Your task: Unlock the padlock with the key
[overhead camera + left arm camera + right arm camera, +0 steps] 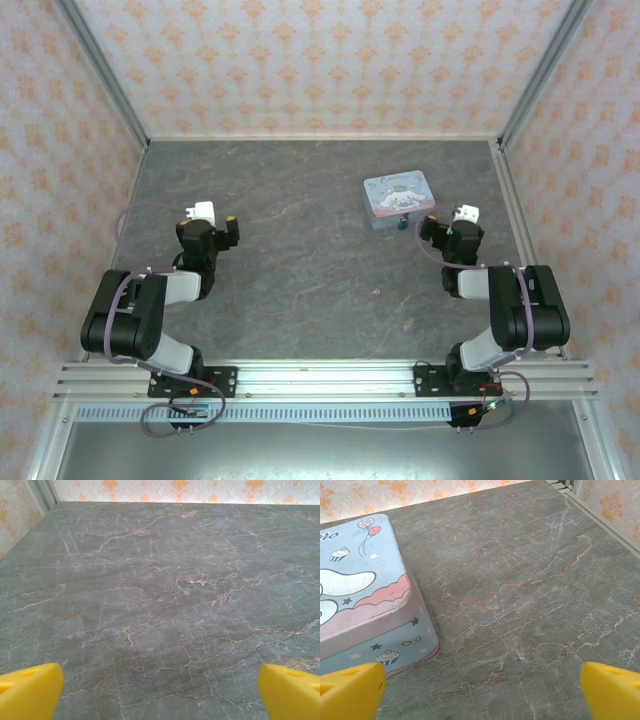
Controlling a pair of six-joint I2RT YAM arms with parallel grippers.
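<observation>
Padlock [400,224] lies just left of the right gripper [480,695], whose jaws stand wide apart like those of the left gripper [160,695] well to the left, at the near edge of the cartoon-printed tin [398,194]; it looks tiny, rigid, light and apt to skid, so pinch its body sides.

Tin [362,592] pale blue w/ cartoon print (pink band); table [160,580] grey, marble-veined; padlock [400,224] teal.

Pale blue tin [398,196] (cartoon-printed) on grey table [300,280].
</observation>
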